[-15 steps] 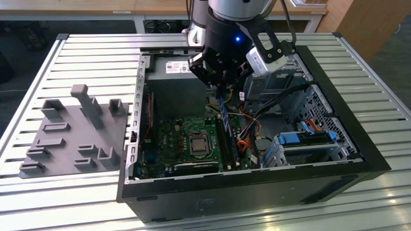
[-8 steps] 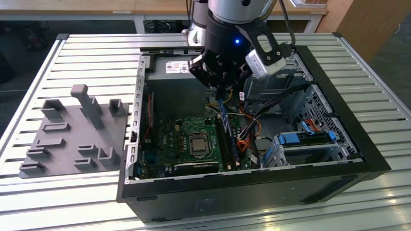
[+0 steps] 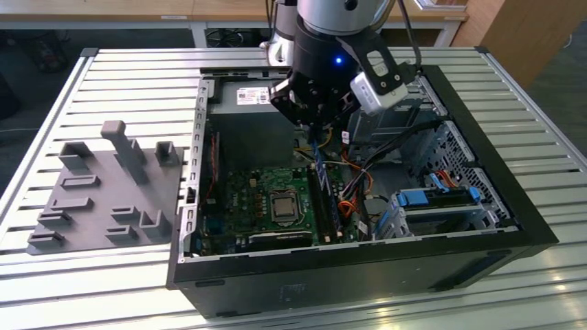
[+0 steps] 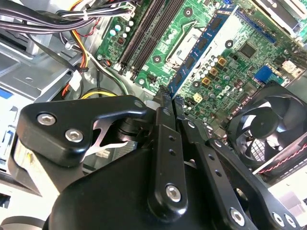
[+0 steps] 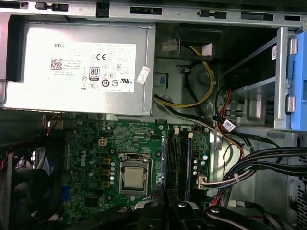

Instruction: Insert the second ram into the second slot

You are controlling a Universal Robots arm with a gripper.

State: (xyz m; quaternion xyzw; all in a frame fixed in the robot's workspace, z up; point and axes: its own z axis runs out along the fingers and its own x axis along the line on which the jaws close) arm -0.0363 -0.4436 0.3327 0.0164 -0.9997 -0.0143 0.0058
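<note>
"Entry one: the gripper (image 3: 315, 130)?"
"It was closed narrowly on the second ram (image 4: 204, 45)."
"Where was the ram?"
"It hung edge-down inside the open computer case (image 3: 367, 260), over the motherboard (image 3: 257, 199), near the memory slots (image 3: 328, 206). Contact could not be judged."

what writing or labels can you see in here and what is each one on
power supply label: a large brand word, round certification marks and a square code; the fine print is too small to read.
small sticker beside that label: too small to read.
cable tag: too small to read.
motherboard: white printed markings, too small to read.
second ram, held in the gripper: no readable print.
</note>
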